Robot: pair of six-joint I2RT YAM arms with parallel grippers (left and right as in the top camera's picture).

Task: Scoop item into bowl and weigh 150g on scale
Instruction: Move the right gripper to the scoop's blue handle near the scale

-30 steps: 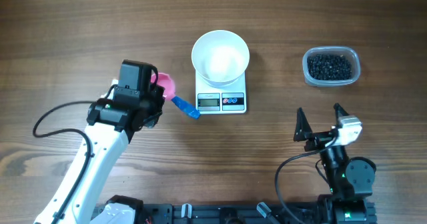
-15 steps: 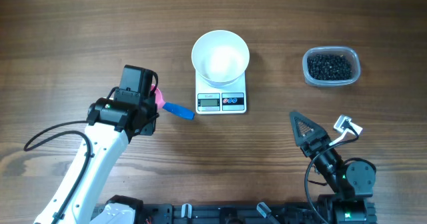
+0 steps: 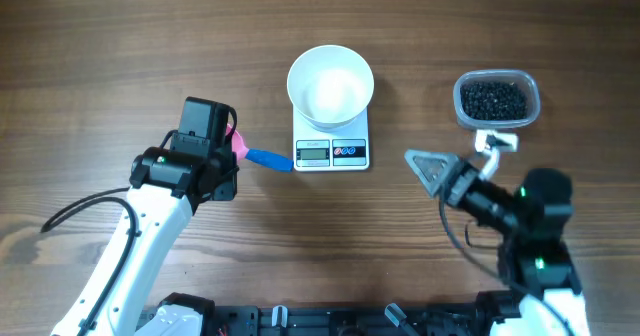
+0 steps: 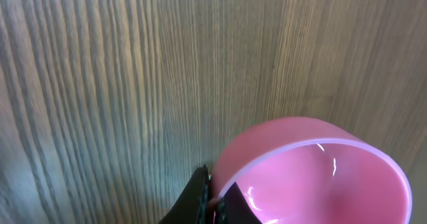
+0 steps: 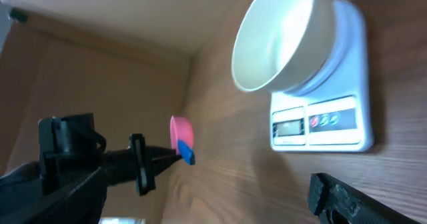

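The white bowl (image 3: 330,84) stands empty on the white scale (image 3: 333,153) at the table's middle. The item, a pile of small black beads (image 3: 492,100), lies in a clear plastic tub (image 3: 530,104) to the right. My left gripper (image 3: 232,144) sits left of the scale, shut on a pink scoop (image 3: 238,144) whose blue handle (image 3: 268,159) points at the scale. In the left wrist view the fingers (image 4: 200,196) pinch the rim of the pink scoop (image 4: 313,174) above bare wood. My right gripper (image 3: 460,154) is open and holds nothing, between scale and tub. Its wrist view shows the bowl (image 5: 277,37), scale (image 5: 333,121) and scoop (image 5: 180,132).
Wooden table (image 3: 120,46) all round. The left arm's black cable (image 3: 85,211) loops over the front left. The right arm's body (image 3: 535,226) stands at the front right, below the tub.
My right arm has swung forward and turned left, its open jaws now between scale and tub. The left gripper dropped slightly and turned the scoop, so its cup is mostly hidden.
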